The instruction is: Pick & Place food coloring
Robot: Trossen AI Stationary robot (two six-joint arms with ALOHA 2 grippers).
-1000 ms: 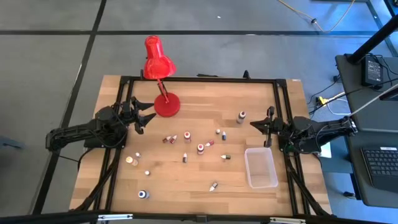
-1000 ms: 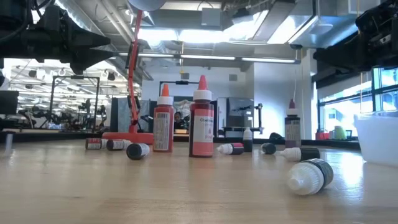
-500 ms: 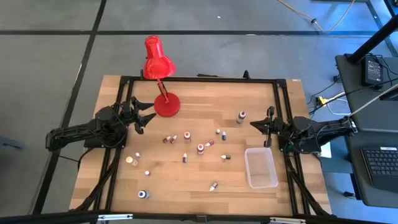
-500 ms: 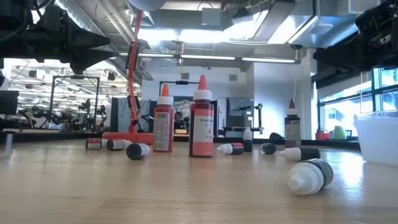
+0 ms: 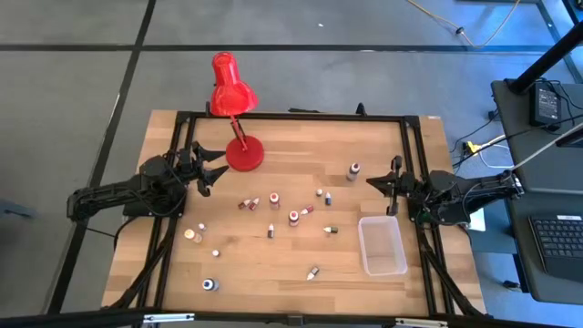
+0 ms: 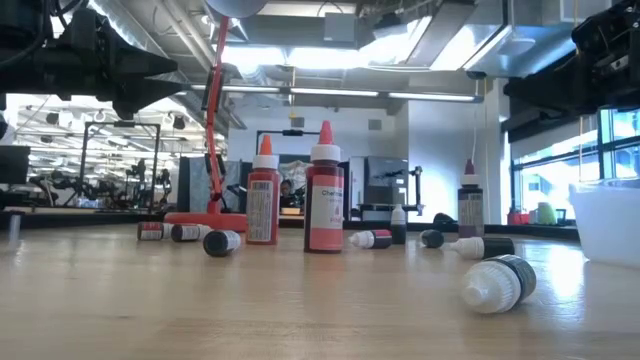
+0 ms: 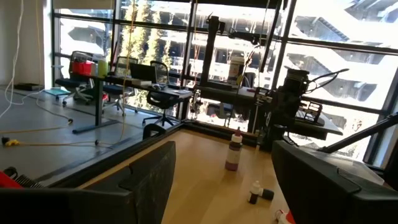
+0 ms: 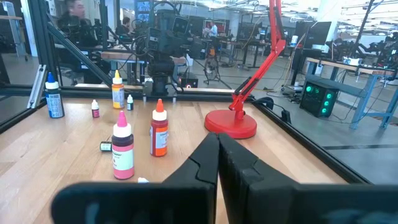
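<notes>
**Both arms waiting at the table edges, bottles untouched**

Nothing is being moved between the earlier frames and now: both arms and every bottle are being kept exactly where they were.

The left gripper (image 5: 208, 171) is being held above the wooden table (image 5: 291, 137), just beside the round base of the red desk lamp (image 5: 242, 153), on the side away from the clear plastic tub (image 5: 382, 245). Its fingers (image 7: 152, 177) are being held wide apart, with nothing between them.

The right gripper (image 5: 375, 182) is being held well across the table from the lamp, near the tub's far end. Its fingers (image 8: 205, 158) are being pressed together, and nothing is being gripped.

The food coloring bottles (image 5: 293, 217) are being left scattered over the table between the lamp and the tub, some upright and some on their sides. One dark bottle (image 5: 352, 170) is standing apart from the rest, near the right gripper. In the low view, two red bottles (image 6: 323, 203) are standing upright beside the lamp's base, with a fallen dark bottle (image 6: 498, 281) lying nearest the camera.
</notes>
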